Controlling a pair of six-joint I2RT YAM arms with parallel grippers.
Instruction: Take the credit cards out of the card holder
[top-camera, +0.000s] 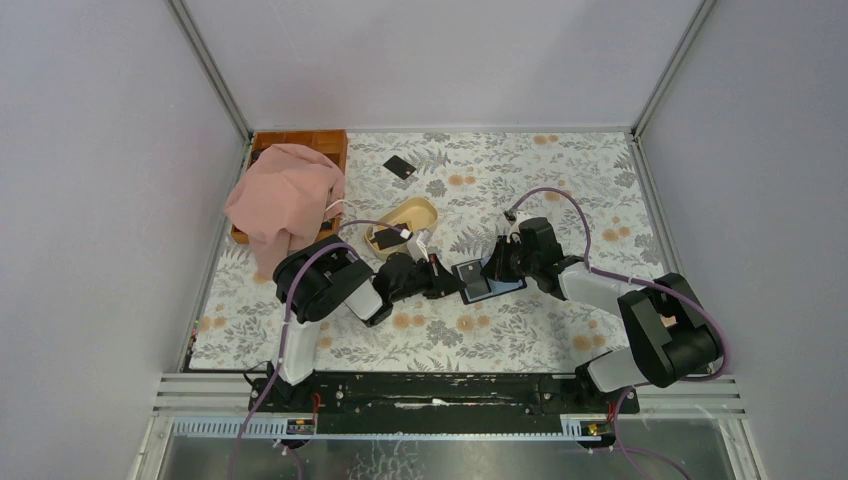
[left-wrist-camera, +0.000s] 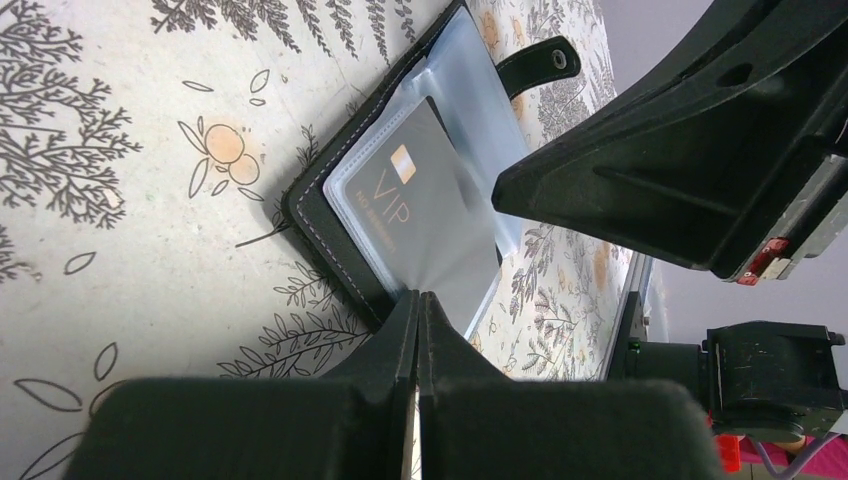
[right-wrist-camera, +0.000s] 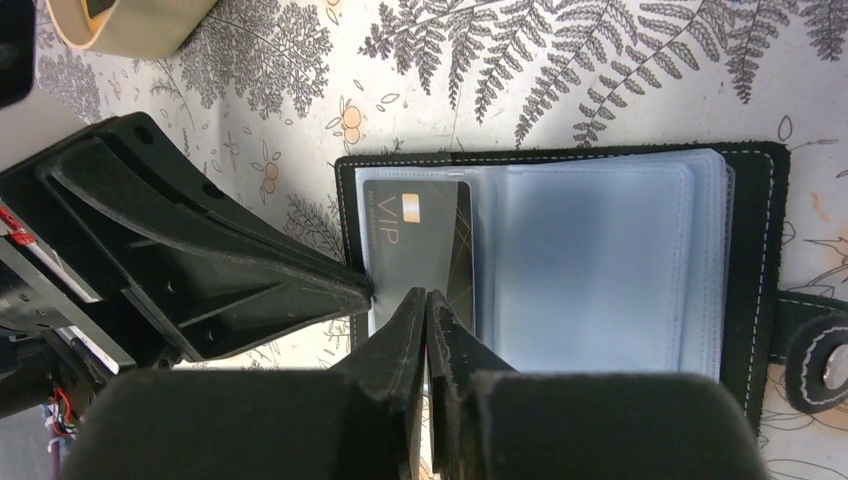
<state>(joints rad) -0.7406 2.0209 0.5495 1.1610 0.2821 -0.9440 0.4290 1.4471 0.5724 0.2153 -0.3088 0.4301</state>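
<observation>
The card holder (top-camera: 487, 283) lies open mid-table with its clear sleeves up; its black cover (right-wrist-camera: 752, 250) and snap strap (left-wrist-camera: 540, 65) show. One black credit card (right-wrist-camera: 425, 235) marked VIP (left-wrist-camera: 405, 200) sits in the end sleeve. My left gripper (left-wrist-camera: 418, 297) is shut, tips at that sleeve's edge; whether it pinches the sleeve I cannot tell. From the other side, my right gripper (right-wrist-camera: 427, 293) is shut with its tips over the card's near edge. Their tips nearly meet (top-camera: 470, 278). Another black card (top-camera: 400, 166) lies far back, and one (top-camera: 388, 238) rests in the beige dish.
The beige oval dish (top-camera: 422, 211) stands just behind the left gripper. A pink cloth (top-camera: 285, 200) drapes over a wooden tray (top-camera: 325, 140) at the back left. Grey walls close in the patterned table on three sides.
</observation>
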